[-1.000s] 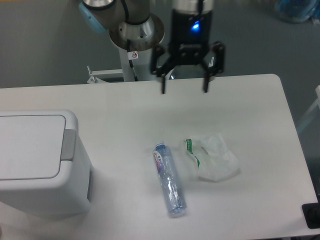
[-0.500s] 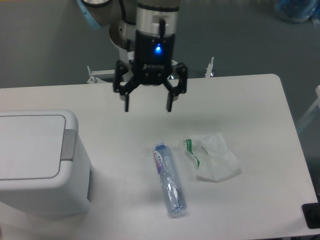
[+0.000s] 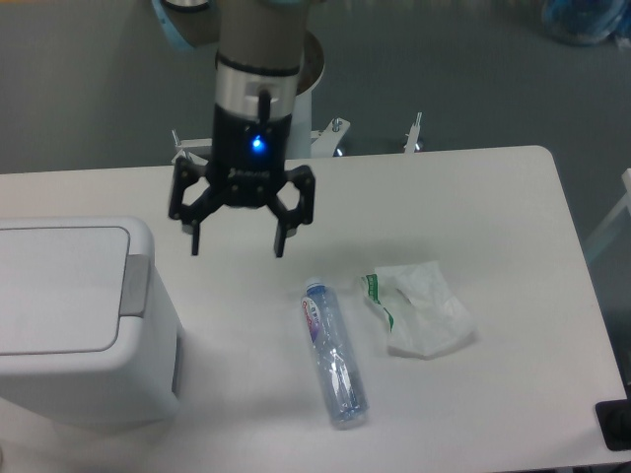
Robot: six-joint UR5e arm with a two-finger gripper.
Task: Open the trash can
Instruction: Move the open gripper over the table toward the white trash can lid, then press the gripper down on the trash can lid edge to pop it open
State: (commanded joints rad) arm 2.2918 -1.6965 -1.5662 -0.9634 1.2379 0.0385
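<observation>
The trash can [image 3: 69, 315] is a large boxy white bin at the table's left front, with its flat white lid down and a grey push-button strip [image 3: 135, 284] on the lid's right side. My gripper [image 3: 237, 248] hangs open and empty above the table, a little right of and behind the bin's button strip, fingers pointing down. It touches nothing.
A clear plastic bottle [image 3: 334, 352] lies on the white table [image 3: 493, 197] right of the bin. A crumpled white plastic bag [image 3: 419, 308] lies beside it further right. The robot's base stands behind the table's far edge.
My gripper has moved left and toward the front, from above the table's far middle to near the bin's right side. It stays open. Nothing else has moved.
</observation>
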